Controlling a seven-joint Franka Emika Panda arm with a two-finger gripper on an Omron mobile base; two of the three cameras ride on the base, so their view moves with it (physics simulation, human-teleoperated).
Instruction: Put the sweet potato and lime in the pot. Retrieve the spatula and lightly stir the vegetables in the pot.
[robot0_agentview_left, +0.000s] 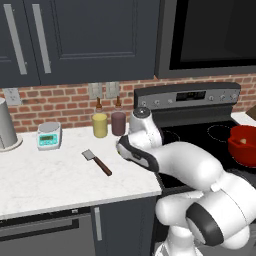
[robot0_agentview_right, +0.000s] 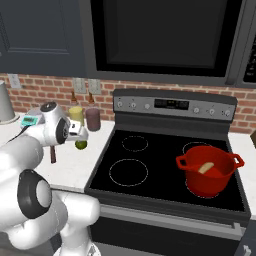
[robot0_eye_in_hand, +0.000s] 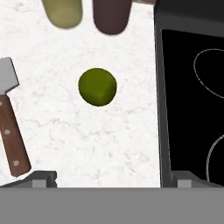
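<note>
Your gripper (robot0_eye_in_hand: 111, 179) hangs above the white counter (robot0_eye_in_hand: 87, 131) with jaws spread wide, empty; only the fingertips (robot0_eye_in_hand: 41, 178) show at the hand view's lower edge. The lime (robot0_eye_in_hand: 97, 86) lies ahead of them, apart from both. The spatula (robot0_eye_in_hand: 9, 122) lies to its left, blade cut off by the frame. In the right base view the hand partly hides the lime. The sweet potato (robot0_agentview_right: 206, 167) rests inside the pot (robot0_agentview_right: 210, 172) on the stove (robot0_agentview_right: 150, 165).
</note>
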